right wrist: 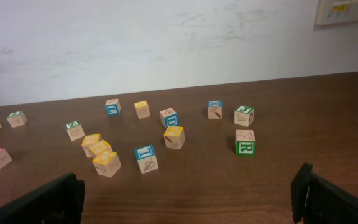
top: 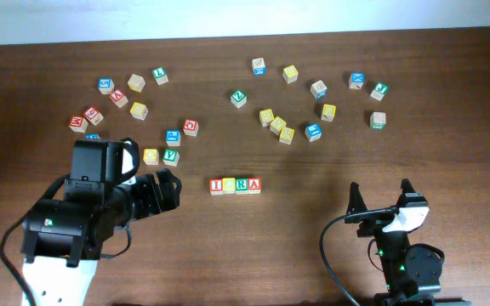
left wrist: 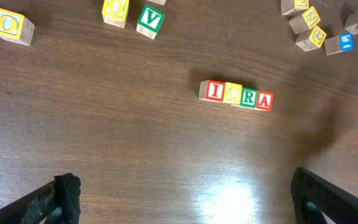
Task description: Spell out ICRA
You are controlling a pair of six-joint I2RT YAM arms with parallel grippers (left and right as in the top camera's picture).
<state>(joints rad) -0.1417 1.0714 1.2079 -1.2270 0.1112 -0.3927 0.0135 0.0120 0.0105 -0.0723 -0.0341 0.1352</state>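
Four letter blocks stand touching in a row (top: pixel 235 185) at the table's middle front: red I (left wrist: pixel 214 91), yellow C (left wrist: pixel 232 93), green R (left wrist: pixel 248 97), red A (left wrist: pixel 265 100). My left gripper (top: pixel 165 189) is open and empty, a little left of the row; in the left wrist view its fingers (left wrist: pixel 182 199) frame bare wood below the row. My right gripper (top: pixel 381 197) is open and empty at the front right, its fingers (right wrist: pixel 188 196) apart over bare wood.
Loose letter blocks lie scattered across the back: a left cluster (top: pixel 130 98) and a right cluster (top: pixel 313 106). A yellow block (top: pixel 150 156) and a green V block (top: pixel 170 156) sit just behind my left gripper. A white wall runs behind the table.
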